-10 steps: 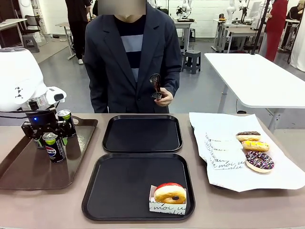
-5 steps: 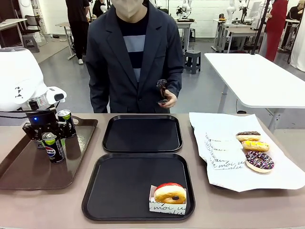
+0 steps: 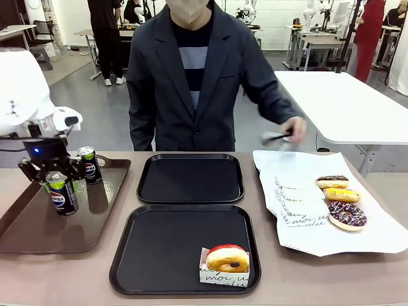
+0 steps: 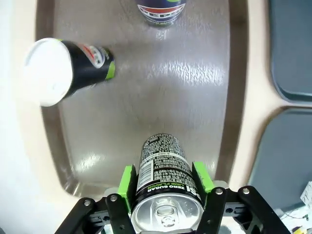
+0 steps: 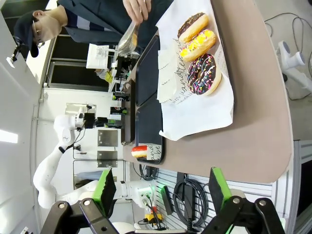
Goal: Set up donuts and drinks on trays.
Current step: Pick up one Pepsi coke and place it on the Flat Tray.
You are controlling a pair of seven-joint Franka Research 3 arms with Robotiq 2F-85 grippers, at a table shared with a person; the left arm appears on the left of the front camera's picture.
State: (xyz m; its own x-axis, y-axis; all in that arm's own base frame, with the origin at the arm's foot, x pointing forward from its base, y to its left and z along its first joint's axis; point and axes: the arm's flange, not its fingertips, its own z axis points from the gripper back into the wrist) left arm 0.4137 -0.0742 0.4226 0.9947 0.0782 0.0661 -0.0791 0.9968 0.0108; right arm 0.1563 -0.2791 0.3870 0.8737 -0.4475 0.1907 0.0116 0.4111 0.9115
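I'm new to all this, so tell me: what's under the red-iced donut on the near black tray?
The red-iced donut sits in a white printed paper holder on the near black tray. The paper runs beneath it.

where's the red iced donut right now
In the front view, the red-iced donut sits on a printed paper in the near-right corner of the nearer black tray.

The far tray [image 3: 191,180] is left bare; the near tray [image 3: 166,248] is taken up only at its front right corner by a donut [image 3: 227,258]. A second can [image 3: 90,164] is stood near the gripped can [image 3: 62,193].
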